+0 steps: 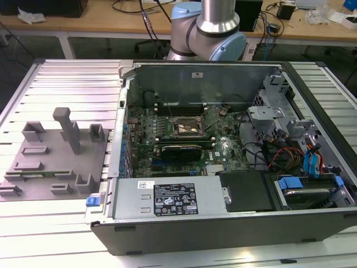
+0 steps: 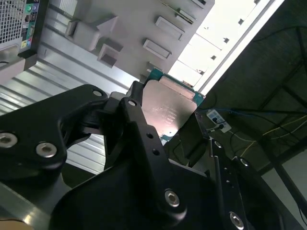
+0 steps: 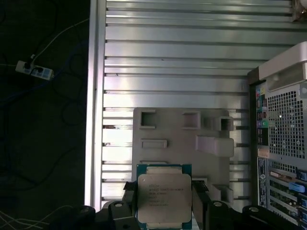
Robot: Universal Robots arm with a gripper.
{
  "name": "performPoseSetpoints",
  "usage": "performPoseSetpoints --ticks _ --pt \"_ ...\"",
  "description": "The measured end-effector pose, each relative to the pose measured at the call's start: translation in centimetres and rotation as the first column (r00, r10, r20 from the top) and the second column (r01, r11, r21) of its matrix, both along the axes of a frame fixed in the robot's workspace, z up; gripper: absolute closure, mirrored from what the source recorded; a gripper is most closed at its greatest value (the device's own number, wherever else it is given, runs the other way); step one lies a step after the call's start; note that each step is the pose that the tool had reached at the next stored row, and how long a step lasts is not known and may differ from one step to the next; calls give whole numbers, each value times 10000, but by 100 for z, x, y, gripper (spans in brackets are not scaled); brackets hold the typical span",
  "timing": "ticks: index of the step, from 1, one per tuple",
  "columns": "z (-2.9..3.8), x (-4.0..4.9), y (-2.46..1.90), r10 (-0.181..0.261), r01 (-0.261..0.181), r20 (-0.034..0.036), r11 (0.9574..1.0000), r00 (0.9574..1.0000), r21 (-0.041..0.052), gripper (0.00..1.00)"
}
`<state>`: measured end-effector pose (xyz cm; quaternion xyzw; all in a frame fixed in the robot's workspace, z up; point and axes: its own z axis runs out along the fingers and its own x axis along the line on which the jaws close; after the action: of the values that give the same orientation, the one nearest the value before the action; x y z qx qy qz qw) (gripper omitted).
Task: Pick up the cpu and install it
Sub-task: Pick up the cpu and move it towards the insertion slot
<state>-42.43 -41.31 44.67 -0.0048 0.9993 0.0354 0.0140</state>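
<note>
Nearest the wrist, the black metal two-fingered gripper (image 3: 164, 201) is seen closed in on the cpu (image 3: 164, 199) – a small flat square chip with a pale silver metal top and a thin green-edged rim. It is pinched by two opposite edges between the fingers (image 2: 139, 120). This grip is judged to be chosen so that the lid and the underside are left untouched and the chip is kept flat enough to be laid down squarely. In both wrist views the chip is carried in the air, apart from everything beneath it. Below it lies the grey moulded fixture plate (image 3: 177, 132), whose raised blocks and shallow pockets are presumably shaped to keep loose parts in known positions. The plate is rested on the ribbed silver aluminium table (image 3: 168, 57). Just beside it the open dark computer case (image 1: 223, 229) is laid on its side, so that the green motherboard is faced upward and can be reached from above. Near the middle of that board, in the exterior view, the dark square metal-framed socket (image 1: 187, 127) is seen – whether it is empty cannot be told for certain. Farther back, the grey and pale blue robot arm (image 1: 215, 28) is mounted behind the case.
</note>
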Motion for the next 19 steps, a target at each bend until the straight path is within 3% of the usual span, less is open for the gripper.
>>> performPoseSetpoints --ticks 8,19 --pt "-2 124 -1 0 0 2 10000 10000 2 46" --pt "-1 455 0 -1 1 2 10000 10000 1 46"
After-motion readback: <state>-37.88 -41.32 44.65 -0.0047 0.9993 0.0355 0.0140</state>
